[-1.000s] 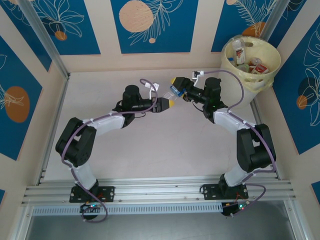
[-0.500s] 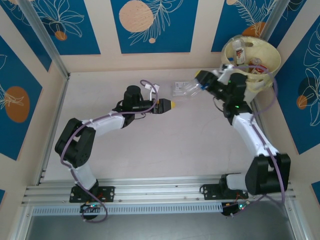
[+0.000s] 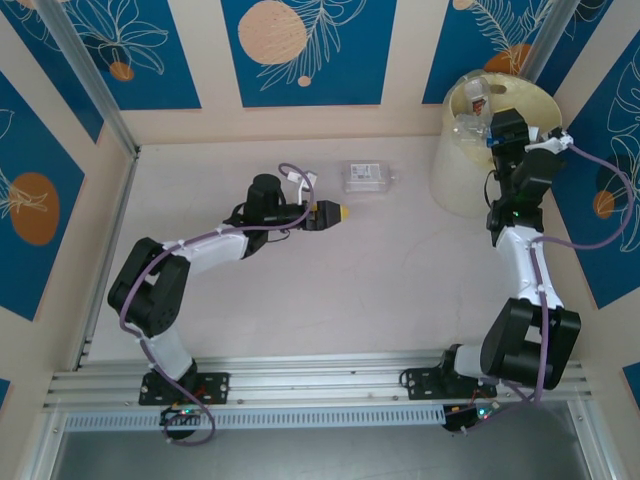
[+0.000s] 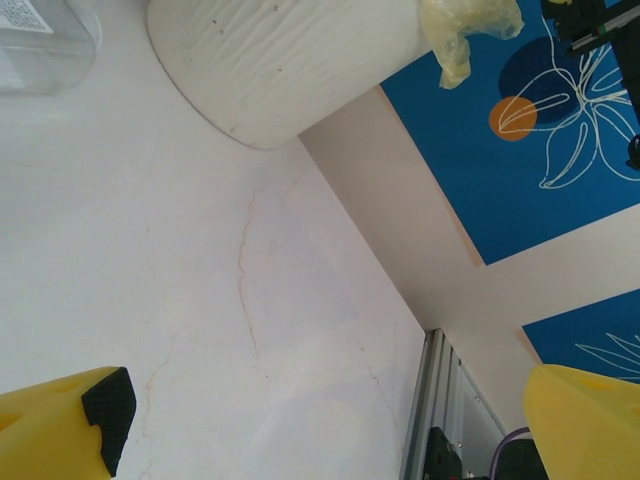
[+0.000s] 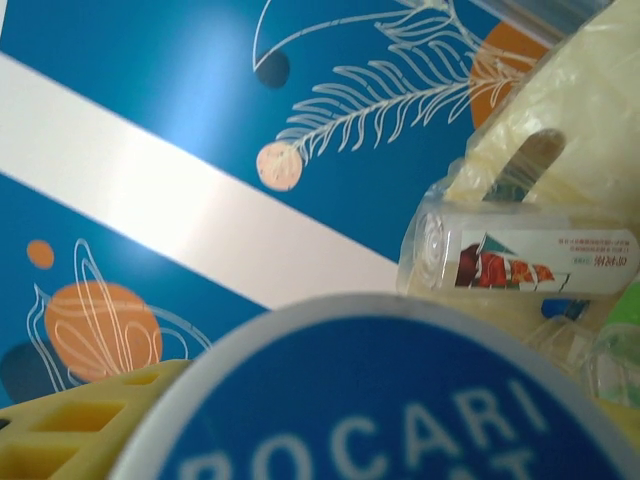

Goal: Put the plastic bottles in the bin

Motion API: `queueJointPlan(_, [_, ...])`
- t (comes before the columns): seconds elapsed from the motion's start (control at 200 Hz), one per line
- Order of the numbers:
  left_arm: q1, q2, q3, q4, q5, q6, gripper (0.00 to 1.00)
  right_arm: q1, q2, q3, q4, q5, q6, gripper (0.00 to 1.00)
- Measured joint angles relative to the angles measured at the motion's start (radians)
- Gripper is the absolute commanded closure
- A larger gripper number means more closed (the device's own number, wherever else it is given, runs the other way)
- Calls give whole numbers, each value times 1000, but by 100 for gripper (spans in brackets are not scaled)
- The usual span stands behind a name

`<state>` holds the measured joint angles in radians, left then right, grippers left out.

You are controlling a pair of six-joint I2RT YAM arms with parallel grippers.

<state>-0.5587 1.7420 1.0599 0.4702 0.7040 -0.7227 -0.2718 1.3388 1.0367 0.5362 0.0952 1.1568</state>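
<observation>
Clear plastic with a blue printed top, the held bottle [image 5: 380,400] sits clamped in the right gripper [image 3: 486,136] above the far-right bin [image 3: 450,185], whose wall looks tilted. Two risks seem likely. Letting go this close to the rim could drop the bottle outside, and the arm pressing on the rim could tip the bin and spill it. The left gripper [image 4: 330,410] hangs empty over the table [image 3: 300,290], fingers spread wide. Count: one bin; one bottle gripped; one loose bottle [image 3: 368,177] lying on the table left of the bin; one red-labelled bottle [image 5: 520,262] clearly inside, others too hidden to count.
</observation>
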Motion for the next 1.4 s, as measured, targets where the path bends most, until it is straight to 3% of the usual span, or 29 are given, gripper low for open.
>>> queueJointPlan(0.355, [0, 0, -12, -5, -17, 0, 0, 3, 153, 58, 140, 225, 39, 33])
queueJointPlan(0.51, [0, 0, -12, -7, -27, 0, 0, 13, 229, 138, 144, 268, -6, 25])
queueJointPlan(0.6, [0, 0, -12, -7, -32, 0, 0, 29, 253, 196, 92, 277, -51, 18])
queueJointPlan(0.975, [0, 0, -27, -8, -44, 0, 0, 64, 288, 312, -171, 275, -197, 8])
queueJointPlan(1.2, [2, 0, -27, -7, -44, -1, 0, 136, 288, 347, -224, 350, -377, 7])
queueJointPlan(1.4, [3, 0, -27, -6, -44, -4, 0, 271, 288, 463, -291, 545, -665, 5])
